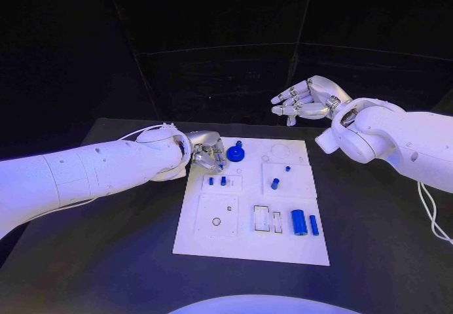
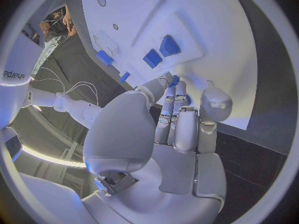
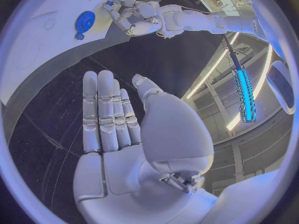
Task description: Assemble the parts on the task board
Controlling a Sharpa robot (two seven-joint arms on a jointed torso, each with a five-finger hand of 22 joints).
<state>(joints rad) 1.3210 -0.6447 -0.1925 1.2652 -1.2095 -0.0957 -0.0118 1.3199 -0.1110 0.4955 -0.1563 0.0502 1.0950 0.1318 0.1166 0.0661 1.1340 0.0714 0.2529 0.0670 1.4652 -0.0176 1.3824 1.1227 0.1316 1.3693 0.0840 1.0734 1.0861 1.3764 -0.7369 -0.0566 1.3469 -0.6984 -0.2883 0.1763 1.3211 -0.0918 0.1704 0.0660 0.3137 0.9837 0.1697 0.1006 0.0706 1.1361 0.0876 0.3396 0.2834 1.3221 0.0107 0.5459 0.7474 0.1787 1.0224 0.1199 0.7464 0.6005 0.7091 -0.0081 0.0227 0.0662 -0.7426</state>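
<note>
Lying in the middle of the black table, the white task board is seen with its blue parts spread over it. A round blue gear-like part is found near the board's far left corner, with a small blue knob just beyond it. Two small blue pegs are set side by side in a raised square near the left edge, and two more small blue pieces are placed to their right, toward the board's middle. Nearer the robot, a blue cylinder is laid lengthwise beside a thinner blue bar, both next to two empty rectangular slots.

The left hand is held at the board's far left edge, just beside the gear-like part. In the left wrist view its thumb and two fingers are brought together at the tips, fingertips close to a small blue piece; whether anything is touched or pinched cannot be told.

The right hand is raised beyond the board's far right corner, well apart from every part. In the right wrist view its fingers are shown straight and extended, the palm bare, and nothing is held.
</note>
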